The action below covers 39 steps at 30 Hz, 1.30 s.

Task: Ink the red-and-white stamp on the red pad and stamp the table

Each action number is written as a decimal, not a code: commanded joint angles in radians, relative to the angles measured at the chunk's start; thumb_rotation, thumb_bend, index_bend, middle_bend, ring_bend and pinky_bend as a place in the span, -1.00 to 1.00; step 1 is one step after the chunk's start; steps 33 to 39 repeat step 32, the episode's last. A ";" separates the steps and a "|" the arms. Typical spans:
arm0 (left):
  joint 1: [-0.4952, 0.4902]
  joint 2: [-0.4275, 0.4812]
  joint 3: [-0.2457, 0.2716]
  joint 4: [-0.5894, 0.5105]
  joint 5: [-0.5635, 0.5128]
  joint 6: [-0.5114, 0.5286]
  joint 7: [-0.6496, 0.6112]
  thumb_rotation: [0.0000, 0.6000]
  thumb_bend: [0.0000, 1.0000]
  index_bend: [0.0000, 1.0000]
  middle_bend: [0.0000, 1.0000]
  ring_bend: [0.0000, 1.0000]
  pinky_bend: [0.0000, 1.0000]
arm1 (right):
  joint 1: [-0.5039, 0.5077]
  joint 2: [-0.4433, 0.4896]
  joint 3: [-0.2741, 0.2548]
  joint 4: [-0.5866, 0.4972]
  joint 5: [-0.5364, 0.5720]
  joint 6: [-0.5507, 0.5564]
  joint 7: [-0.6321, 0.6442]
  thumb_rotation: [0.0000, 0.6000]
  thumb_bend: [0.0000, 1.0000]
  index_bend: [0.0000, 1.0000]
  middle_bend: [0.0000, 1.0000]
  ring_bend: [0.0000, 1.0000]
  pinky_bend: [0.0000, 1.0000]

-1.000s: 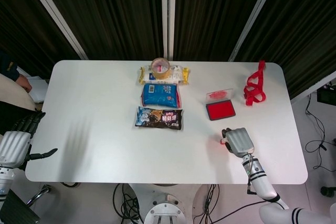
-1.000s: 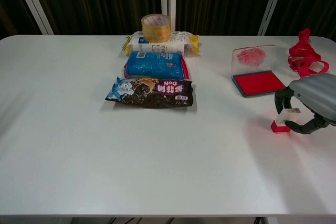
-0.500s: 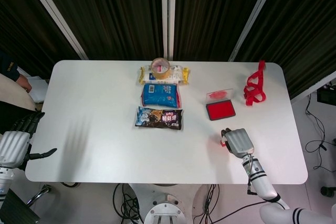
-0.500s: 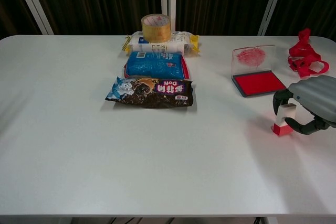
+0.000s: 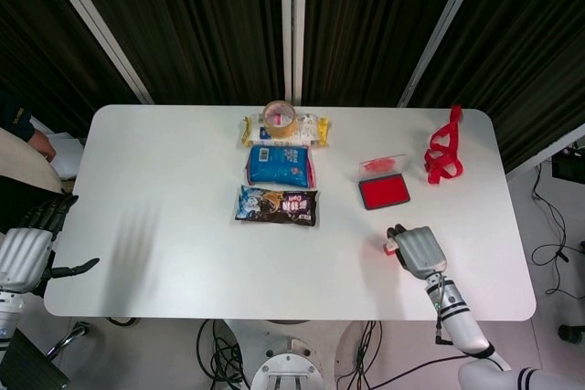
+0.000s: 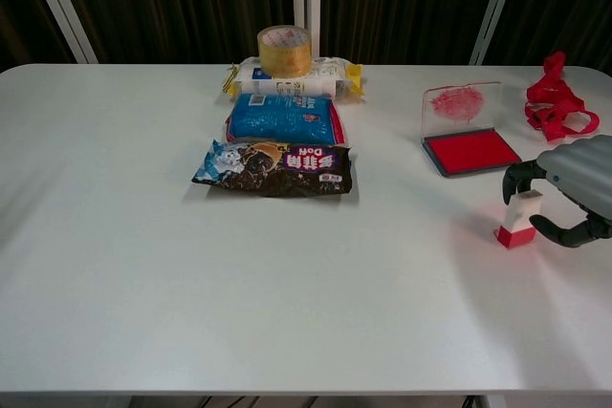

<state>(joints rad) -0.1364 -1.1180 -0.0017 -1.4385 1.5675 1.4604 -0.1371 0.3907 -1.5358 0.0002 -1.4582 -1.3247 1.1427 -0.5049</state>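
From the chest we see the stamp (image 6: 517, 218) upright on the table (image 6: 287, 303), our right hand (image 6: 564, 200) curled loosely around it, while only the head view shows our left hand (image 5: 32, 239) hanging open, the pad (image 6: 470, 151) lying open.
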 commanded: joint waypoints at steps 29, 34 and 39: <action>0.008 0.027 -0.006 -0.055 0.005 0.024 0.042 0.10 -0.96 -0.92 -0.85 -0.78 -0.62 | -0.244 0.315 0.007 -0.131 -0.139 0.422 0.294 1.00 -0.76 -1.00 -1.00 -1.00 -1.00; 0.008 0.028 -0.004 -0.066 0.009 0.025 0.055 0.09 -0.96 -0.92 -0.85 -0.78 -0.62 | -0.245 0.305 0.018 -0.129 -0.122 0.403 0.296 1.00 -0.76 -1.00 -1.00 -1.00 -1.00; 0.008 0.028 -0.004 -0.066 0.009 0.025 0.055 0.09 -0.96 -0.92 -0.85 -0.78 -0.62 | -0.245 0.305 0.018 -0.129 -0.122 0.403 0.296 1.00 -0.76 -1.00 -1.00 -1.00 -1.00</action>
